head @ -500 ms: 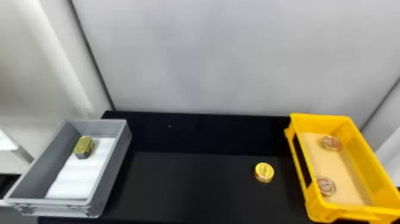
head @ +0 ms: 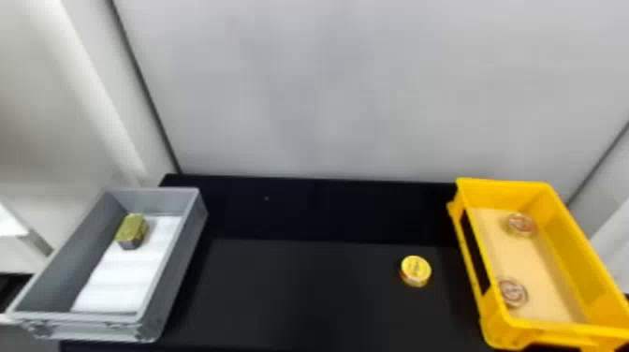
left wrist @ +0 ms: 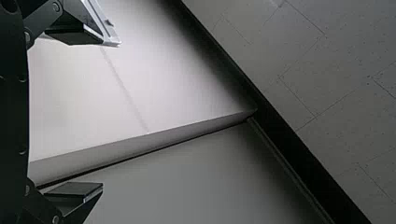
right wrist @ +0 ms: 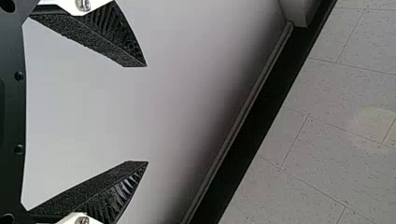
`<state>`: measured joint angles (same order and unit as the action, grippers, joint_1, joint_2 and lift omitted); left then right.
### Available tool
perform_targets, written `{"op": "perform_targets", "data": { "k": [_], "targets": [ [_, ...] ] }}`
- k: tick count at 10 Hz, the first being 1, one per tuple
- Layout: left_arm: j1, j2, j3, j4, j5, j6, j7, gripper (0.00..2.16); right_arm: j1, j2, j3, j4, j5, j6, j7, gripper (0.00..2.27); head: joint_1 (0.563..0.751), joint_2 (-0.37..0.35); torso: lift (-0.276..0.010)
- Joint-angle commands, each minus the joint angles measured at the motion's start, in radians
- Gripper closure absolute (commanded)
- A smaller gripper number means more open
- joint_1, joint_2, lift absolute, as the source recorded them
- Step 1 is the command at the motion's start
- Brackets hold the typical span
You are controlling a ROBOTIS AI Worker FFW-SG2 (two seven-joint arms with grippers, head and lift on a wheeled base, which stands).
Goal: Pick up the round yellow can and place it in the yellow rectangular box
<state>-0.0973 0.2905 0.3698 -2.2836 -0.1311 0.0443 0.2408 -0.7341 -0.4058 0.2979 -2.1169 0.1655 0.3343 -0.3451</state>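
Yellow rectangular box (head: 501, 323), cut off at head view's right edge: two round tins (head: 522, 224) inside, lid markings blurred. Gray bin (head: 177, 271): gold-topped block (head: 132, 229), white liner (head: 121, 276). Round yellow can (head: 415, 269) on black surface (head: 304, 290), between containers. Left hand (left wrist: 105, 114), right hand (right wrist: 146, 114): open, empty.

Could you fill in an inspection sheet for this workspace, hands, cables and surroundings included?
Surface: black table, dark all over.
Job's things: round yellow can on the table, left of the yellow box; inside that box, one round tin at the far end, another nearer.
Clutter: gray box at left, holding a gold block and white lining.
Left hand: open, empty.
Right hand: open, empty.
Cables: nothing seen.
Surroundings: pale wall, speckled tiles.
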Motion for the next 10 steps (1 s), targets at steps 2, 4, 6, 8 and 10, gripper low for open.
{"op": "perform_targets", "data": {
  "k": [2, 4, 6, 8, 10],
  "targets": [
    [0.008, 0.001, 0.000, 0.006, 0.016, -0.009, 0.000, 0.16, -0.002, 0.036, -0.009, 0.005, -0.061, 0.111, 0.000, 0.00, 0.692, 0.054, -0.003],
    [0.013, 0.000, 0.000, 0.009, 0.024, -0.011, -0.003, 0.16, -0.008, 0.124, -0.065, -0.003, -0.139, 0.387, 0.005, 0.00, 0.692, 0.054, -0.003],
    [0.014, -0.007, -0.008, 0.016, 0.035, -0.011, -0.004, 0.16, -0.048, 0.173, -0.089, 0.060, -0.152, 0.659, 0.086, 0.00, 0.692, 0.054, -0.003],
    [0.014, -0.030, -0.011, 0.026, 0.036, -0.012, -0.009, 0.16, -0.019, 0.191, -0.148, 0.160, -0.233, 0.806, 0.202, 0.00, 0.692, 0.054, -0.003],
    [0.021, -0.056, -0.011, 0.032, 0.038, -0.015, -0.009, 0.16, 0.096, 0.202, -0.186, 0.158, -0.285, 0.877, 0.195, 0.00, 0.692, 0.054, -0.003]
  ]
}}
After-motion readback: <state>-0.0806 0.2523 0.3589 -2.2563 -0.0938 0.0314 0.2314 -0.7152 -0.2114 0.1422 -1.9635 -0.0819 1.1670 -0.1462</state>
